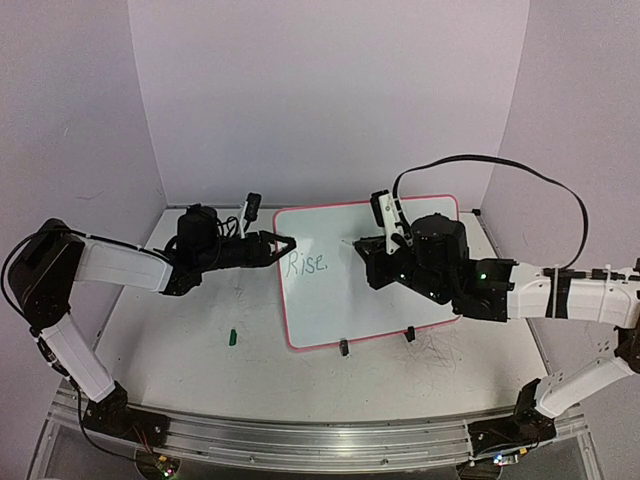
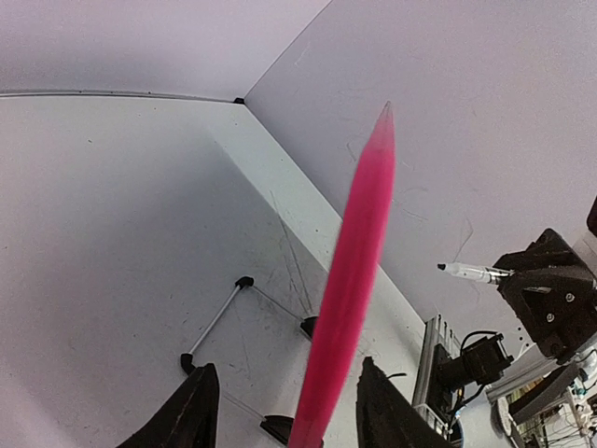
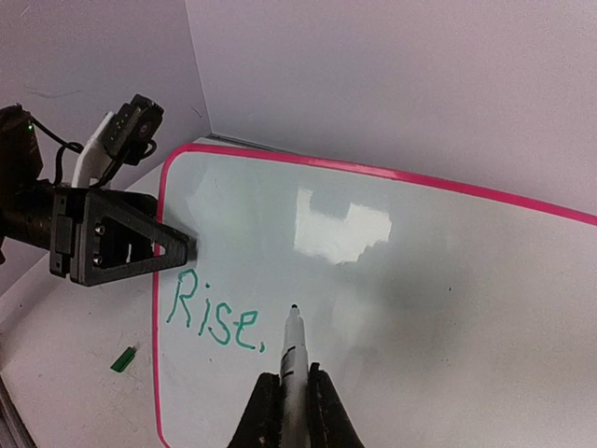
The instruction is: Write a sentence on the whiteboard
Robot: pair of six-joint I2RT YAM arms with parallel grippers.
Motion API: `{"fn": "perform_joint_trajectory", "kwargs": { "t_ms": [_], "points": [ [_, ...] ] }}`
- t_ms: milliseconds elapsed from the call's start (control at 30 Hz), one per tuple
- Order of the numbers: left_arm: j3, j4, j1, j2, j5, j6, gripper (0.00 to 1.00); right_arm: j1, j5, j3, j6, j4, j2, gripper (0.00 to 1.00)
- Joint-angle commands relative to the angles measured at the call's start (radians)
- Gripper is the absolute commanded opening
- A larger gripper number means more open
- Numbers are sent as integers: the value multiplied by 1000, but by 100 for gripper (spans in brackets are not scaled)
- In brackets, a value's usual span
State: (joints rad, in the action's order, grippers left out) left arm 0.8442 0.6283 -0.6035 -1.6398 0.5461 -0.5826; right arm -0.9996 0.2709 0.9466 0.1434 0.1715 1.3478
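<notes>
Starting from above, the whiteboard [image 1: 350, 300] is seen on the table [image 1: 180, 345] between both arms, with green writing [image 1: 303, 264] near its left edge. The left gripper [image 1: 283, 243] is placed at that edge, and a green cap [image 1: 231, 337] is seen nearby. At the left wrist, the board's pink frame [image 2: 359, 243] is straddled by spread fingers [image 2: 191, 411], with a gap visible. At the right wrist, a marker [image 3: 291, 350] is pinched by the right gripper [image 3: 287, 397], its tip just after the word; contact cannot be told.
</notes>
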Motion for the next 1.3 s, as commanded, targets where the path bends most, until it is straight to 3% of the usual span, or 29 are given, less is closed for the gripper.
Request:
{"fn": "perform_joint_trajectory", "kwargs": {
  "t_ms": [0, 300, 800, 1267],
  "points": [
    [37, 27, -2, 1, -10, 32, 47, -5, -35, 27, 15, 18, 36, 0],
    [38, 32, -1, 26, -36, 58, 47, -7, -46, 1, 41, 5, 46, 0],
    [47, 52, -2, -3, 31, 108, 10, -6, -17, -22, 121, 24, 54, 0],
    [32, 61, -2, -20, 48, 142, 0, -6, 55, -40, 146, 29, 65, 0]
  ]
}}
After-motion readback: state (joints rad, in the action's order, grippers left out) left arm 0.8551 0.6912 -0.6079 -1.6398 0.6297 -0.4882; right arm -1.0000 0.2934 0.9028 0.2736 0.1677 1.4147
